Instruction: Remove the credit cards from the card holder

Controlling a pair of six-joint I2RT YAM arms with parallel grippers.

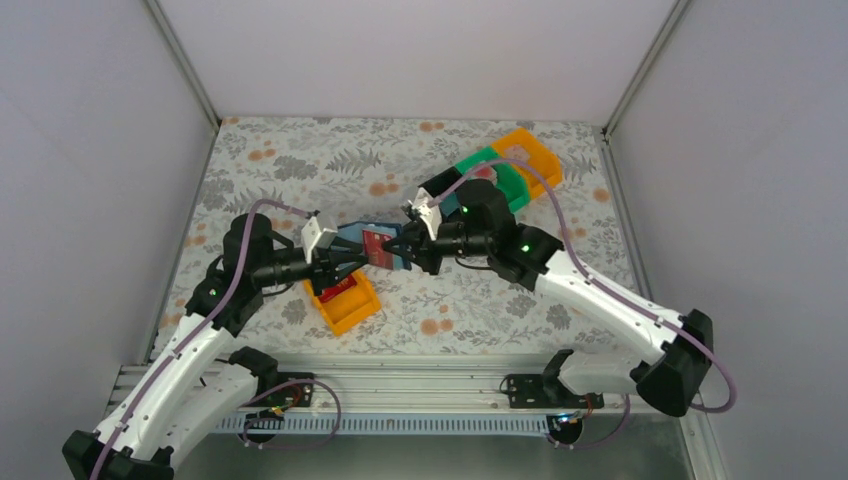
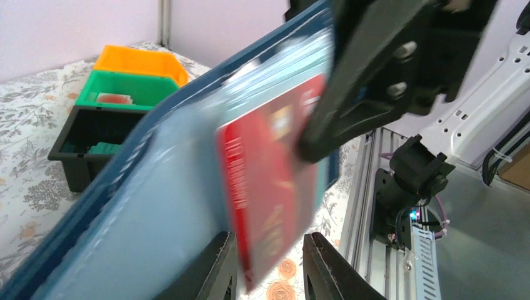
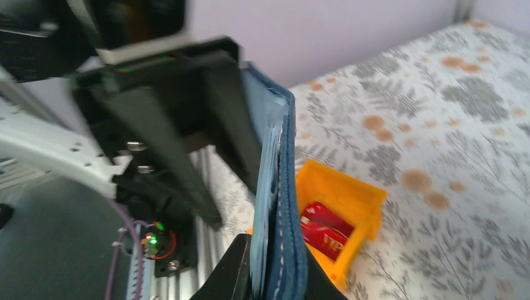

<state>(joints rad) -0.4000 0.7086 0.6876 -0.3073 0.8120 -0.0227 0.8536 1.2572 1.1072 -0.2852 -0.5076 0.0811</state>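
Top external view: we see a table [image 1: 300,160] covered by a cloth printed with grey ferns and orange flowers. Plain pale walls [image 1: 400,50] close it in, with metal posts in the far corners and an aluminium rail [image 1: 400,385] along the near edge. Both arms meet above the middle. There the card holder [image 1: 352,233] hangs clear of the cloth between the left gripper [image 1: 350,256] and the right gripper [image 1: 403,248], with a red card [image 1: 377,243] showing on it. Just below them stands the near orange bin [image 1: 345,312]. At the far right a black bin [image 1: 437,186], a green bin [image 1: 505,178] and the far orange bin [image 1: 535,150] sit touching in a row.

Left wrist view: the card holder lies open and tilted, its pale blue sleeves towards us and the blurred red card on them. The left gripper's fingers [image 2: 209,272] stand a narrow gap apart, and the card's lower corner is in that gap. We cannot tell whether they press on it. One black finger of the right gripper has its tip at the card's right edge. A pinkish card [image 2: 112,98] lies in the green bin.

Right wrist view: the right gripper's fingers [image 3: 231,278] are closed tight on the navy stitched edge of the card holder, which stands edge-on. The left gripper's black fingers are just beside it on the left. Beyond, on the flowered cloth, the near orange bin holds red cards [image 3: 325,228].
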